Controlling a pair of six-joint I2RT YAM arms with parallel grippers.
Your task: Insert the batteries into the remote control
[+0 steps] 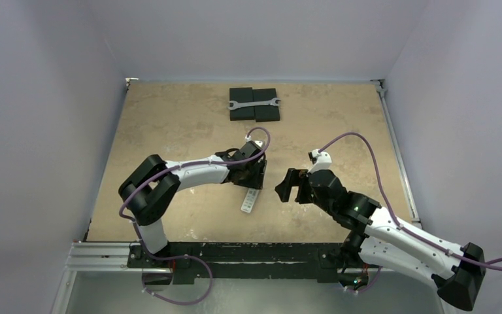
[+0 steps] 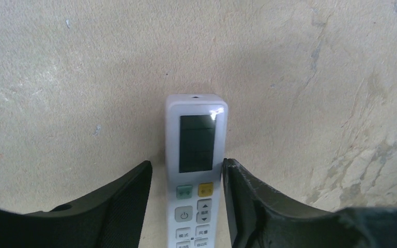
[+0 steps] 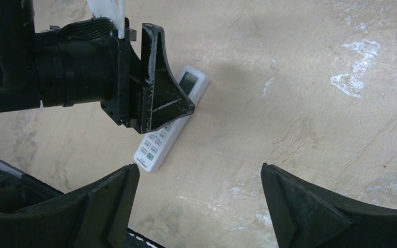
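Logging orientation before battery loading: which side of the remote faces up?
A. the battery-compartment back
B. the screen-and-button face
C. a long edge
B: the remote lies flat on the table, its screen and buttons facing up in the left wrist view.

Surfaces and finishes
Remote control (image 2: 195,178) smooth white plastic, glossy screen (image 2: 197,143); worktop (image 2: 82,77) matt, mottled; left hand (image 2: 186,165) matt black plastic, scuffed.

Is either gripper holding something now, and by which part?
Nothing is held. The left gripper straddles the remote control beside its screen, not clamped on it; the right gripper is empty.
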